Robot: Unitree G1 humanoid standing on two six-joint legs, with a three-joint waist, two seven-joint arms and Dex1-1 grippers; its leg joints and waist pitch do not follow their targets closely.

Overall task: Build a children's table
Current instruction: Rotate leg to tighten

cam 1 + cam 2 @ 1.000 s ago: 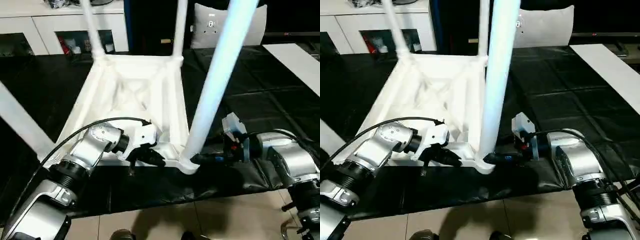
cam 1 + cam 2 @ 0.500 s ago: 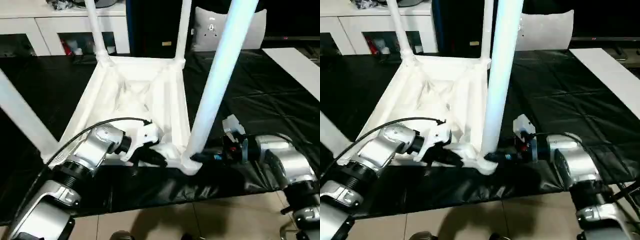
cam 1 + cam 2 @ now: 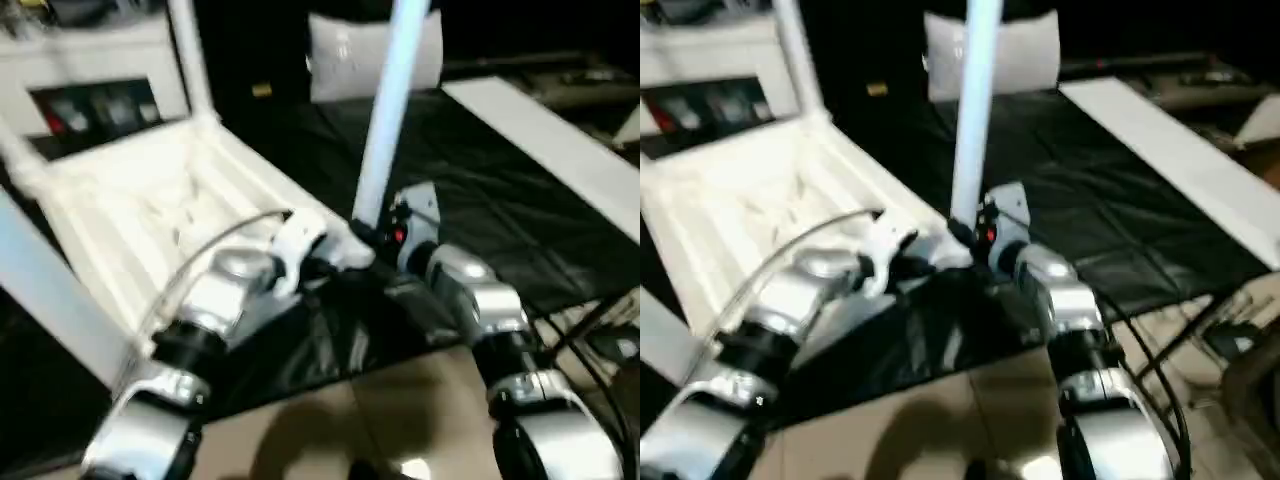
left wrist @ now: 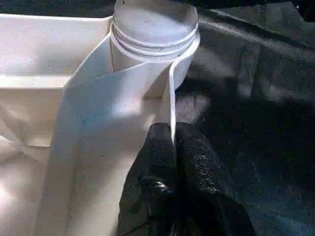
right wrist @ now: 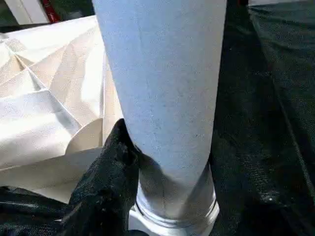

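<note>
The children's table lies upside down on the black mat, its ribbed white underside (image 3: 130, 210) facing up. Four legs show standing in corner sockets: the near right leg (image 3: 385, 120), a far leg (image 3: 185, 50) and two left legs (image 3: 50, 300). My left gripper (image 4: 173, 142) is shut on the thin rim wall just beside the near right corner socket (image 4: 155, 29). My right gripper (image 3: 372, 240) is at the base of the near right leg (image 5: 162, 88), with one black finger (image 5: 115, 162) pressed against its side; the other finger is hidden behind the leg.
The black mat (image 3: 480, 200) covers the work surface up to its front edge, with tiled floor (image 3: 400, 400) below. A white pillow (image 3: 340, 50) and a white cabinet (image 3: 90, 70) stand behind. A long white board (image 3: 540, 140) lies at the right, with cables (image 3: 590, 330) near it.
The whole picture has swung and tilted, so the camera has moved. Both grippers stay at the same near right corner. The right gripper's fingers have drawn in around the leg's base.
</note>
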